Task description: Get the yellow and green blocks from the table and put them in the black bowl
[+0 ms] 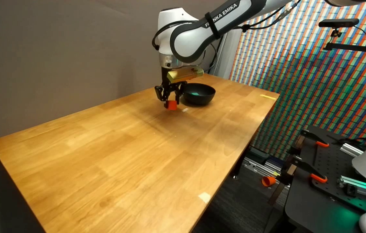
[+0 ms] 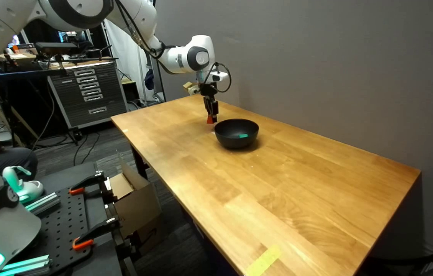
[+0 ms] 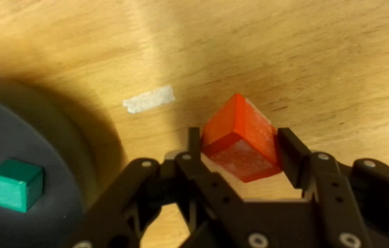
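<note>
The red-orange block is between the fingertips of my gripper, tilted with corners toward the pads, and both pads touch it. The block also shows in both exterior views, low over the table; I cannot tell whether it touches the top. The black bowl stands upright on the table close beside the gripper, at the left in the wrist view. The green block lies inside the bowl and also shows in both exterior views.
A pale tape scrap is on the table between the bowl and the held block. More tape marks the table edges. A grey wall rises behind the table. A black stand with clamps carries the arm's base.
</note>
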